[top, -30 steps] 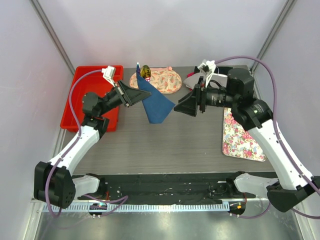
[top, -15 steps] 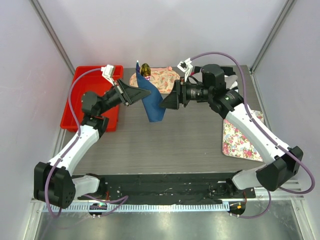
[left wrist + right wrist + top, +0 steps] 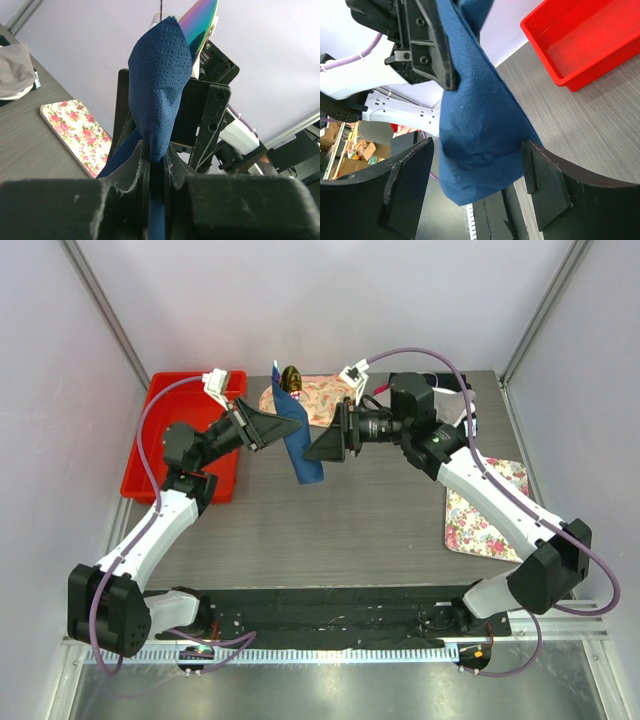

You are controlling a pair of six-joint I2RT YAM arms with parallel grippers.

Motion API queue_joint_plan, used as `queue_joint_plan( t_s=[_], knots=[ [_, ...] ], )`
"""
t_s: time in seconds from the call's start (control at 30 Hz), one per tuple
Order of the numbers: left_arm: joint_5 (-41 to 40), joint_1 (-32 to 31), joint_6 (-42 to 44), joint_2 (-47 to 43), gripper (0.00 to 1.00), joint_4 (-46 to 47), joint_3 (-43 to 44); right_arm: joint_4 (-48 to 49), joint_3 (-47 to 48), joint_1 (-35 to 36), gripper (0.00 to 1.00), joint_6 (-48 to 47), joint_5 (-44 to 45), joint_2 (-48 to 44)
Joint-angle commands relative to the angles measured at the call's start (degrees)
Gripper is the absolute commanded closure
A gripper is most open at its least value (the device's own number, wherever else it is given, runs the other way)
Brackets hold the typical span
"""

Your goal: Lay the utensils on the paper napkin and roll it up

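Since a second ago, my right gripper (image 3: 318, 447) has swept toward 9 o'clock and widened. Its jaws now straddle the hanging tail of the paper napkin (image 3: 303, 455) without pinching it. Up top, the left gripper (image 3: 272, 428) clamps the napkin clear of the table (image 3: 330, 530). The napkin's long axis runs 11 to 5 o'clock, and the right arm is nearer the free end.

The paper napkin (image 3: 303, 445) hung above the desk (image 3: 330, 530), with the left fingers (image 3: 262, 427) on its left and the right fingers (image 3: 325, 445) on its right, straddling its lower part. The tray (image 3: 180, 400) sat far left. The cloth (image 3: 325, 400) lay behind the napkin, and the mat (image 3: 490, 520) lay at the right edge.
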Motion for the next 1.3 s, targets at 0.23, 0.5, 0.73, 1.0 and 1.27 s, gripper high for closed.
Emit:
queue_joint_plan(
  t_s=[0.23, 0.5, 0.73, 1.0, 1.27],
  knots=[
    [-0.3, -0.8, -1.9, -1.9, 1.00, 4.6, 3.3, 12.3, -1.5, 1.5, 0.27, 6.3, -3.3, 1.3],
    [-0.6, -0.9, -2.2, -1.8, 1.00, 4.7, 3.4, 17.6, -3.1, 3.9, 0.41, 9.2, -5.2, 2.0],
    [-0.8, -1.0, -2.3, -1.9, 1.00, 4.9, 3.5, 21.8, -4.3, 5.3, 0.59, 12.1, -5.7, 2.8],
    [-1.3, -0.9, -1.8, -3.0, 1.00, 2.8, 2.1, 19.0, -3.9, 5.5, 0.99, 9.6, -3.7, 2.5],
    [-2.9, 2.6, 0.1, -4.8, 0.42, -6.6, -0.7, 17.4, -1.9, 3.5, 0.99, 8.4, -1.6, 1.4]
  ],
)
